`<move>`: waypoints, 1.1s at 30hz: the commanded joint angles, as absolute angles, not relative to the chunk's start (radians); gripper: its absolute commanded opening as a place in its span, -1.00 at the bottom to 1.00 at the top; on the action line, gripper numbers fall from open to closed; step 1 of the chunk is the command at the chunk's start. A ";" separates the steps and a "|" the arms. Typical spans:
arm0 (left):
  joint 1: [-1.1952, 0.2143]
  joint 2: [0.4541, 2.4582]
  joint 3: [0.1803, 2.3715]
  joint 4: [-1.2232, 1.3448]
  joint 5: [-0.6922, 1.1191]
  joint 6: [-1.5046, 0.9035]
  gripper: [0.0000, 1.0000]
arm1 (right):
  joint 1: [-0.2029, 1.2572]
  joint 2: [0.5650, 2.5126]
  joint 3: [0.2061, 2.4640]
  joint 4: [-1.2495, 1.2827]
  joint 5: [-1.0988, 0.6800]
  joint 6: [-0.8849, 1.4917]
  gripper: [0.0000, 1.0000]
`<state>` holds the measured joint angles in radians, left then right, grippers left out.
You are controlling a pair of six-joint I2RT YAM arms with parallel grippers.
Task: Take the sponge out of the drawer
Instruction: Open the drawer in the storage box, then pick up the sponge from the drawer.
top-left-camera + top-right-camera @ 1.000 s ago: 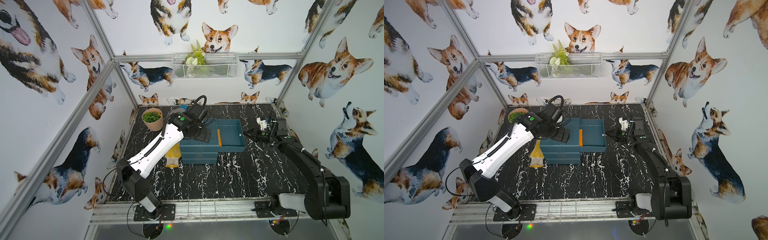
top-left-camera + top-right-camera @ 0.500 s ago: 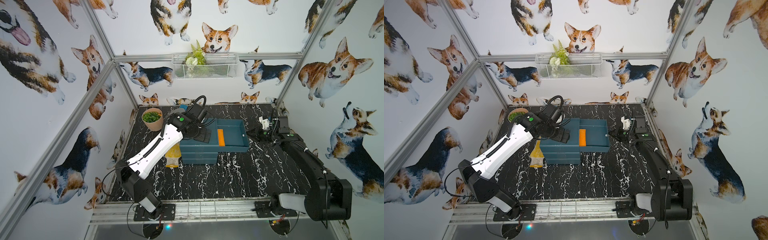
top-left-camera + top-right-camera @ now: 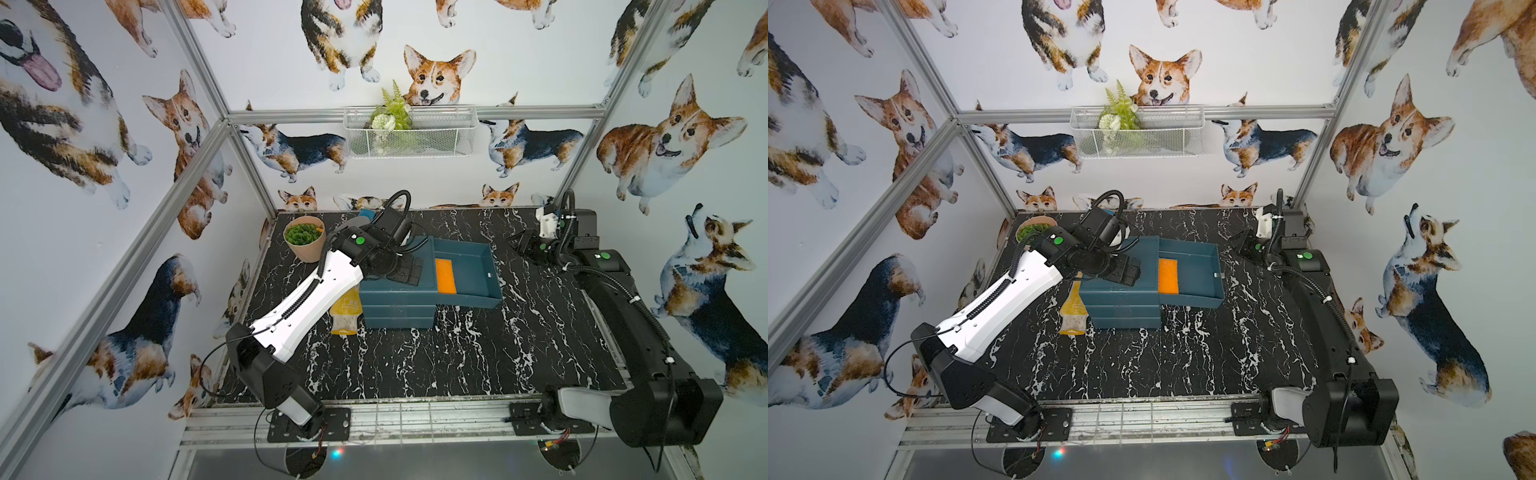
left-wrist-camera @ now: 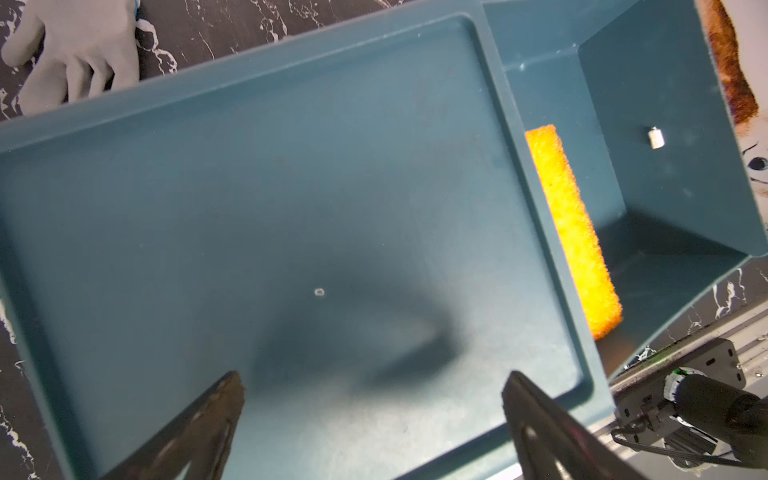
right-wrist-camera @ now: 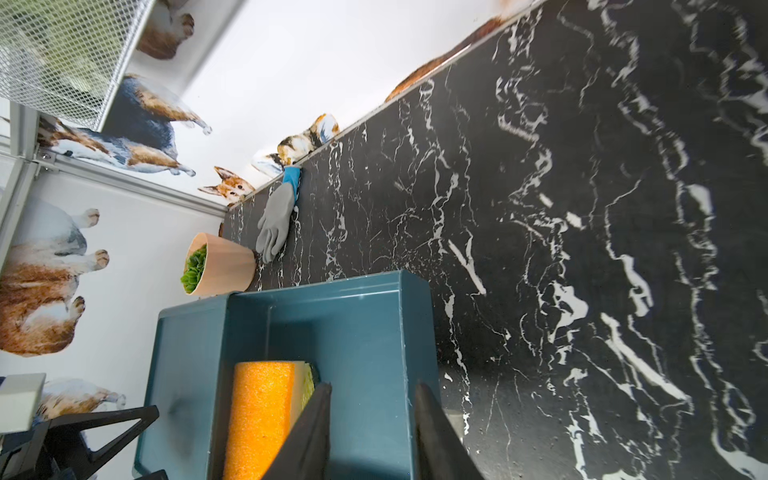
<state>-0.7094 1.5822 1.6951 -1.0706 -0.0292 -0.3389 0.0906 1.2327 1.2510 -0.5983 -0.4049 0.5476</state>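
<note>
Hangs the left gripper (image 4: 374, 380) just above the flat top of the drawer unit (image 4: 291, 208), jaws spread wide and clamped on nothing. Finds the sponge (image 4: 571, 232) ahead of those fingertips, past the edge of the unit's top and lower down, inside the pulled-out top drawer (image 4: 648, 124). Lies flat there, orange face up, close against the unit's front, with bare drawer floor between it and the drawer's front wall. Touches neither gripper.

Holds the right gripper (image 3: 521, 243) out beyond that front wall, near it yet apart from it in both top views, pointing back toward the unit. Shows its two dark fingers (image 5: 311, 436) parted by a modest gap in the right wrist view, gripping nothing. Places the sponge well ahead of this gripper, at the far end of the drawer from it.

Has a grey glove (image 5: 276, 220) on the black marbled table (image 3: 436, 365) beyond the left gripper, toward the back wall, behind the unit. Sets a pot (image 3: 304, 241) with a green plant farther out on the same side, near the table's corner. Tucks a yellow pouch (image 3: 345, 313) against the unit's side, back along the left arm from its gripper, partly under the white forearm (image 3: 307, 303). Hangs a wire basket (image 3: 409, 133) high on the back wall, well above both grippers.
</note>
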 commanded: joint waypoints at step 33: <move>-0.746 1.351 1.693 -1.461 -0.035 -0.317 1.00 | 0.507 1.429 1.223 -0.566 -0.420 0.676 -0.17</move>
<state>-0.7250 1.3800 1.7172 -1.3434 -0.0242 -0.2989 0.5041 1.4193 1.2129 -0.5449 -0.4160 0.6792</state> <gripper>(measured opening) 0.998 0.418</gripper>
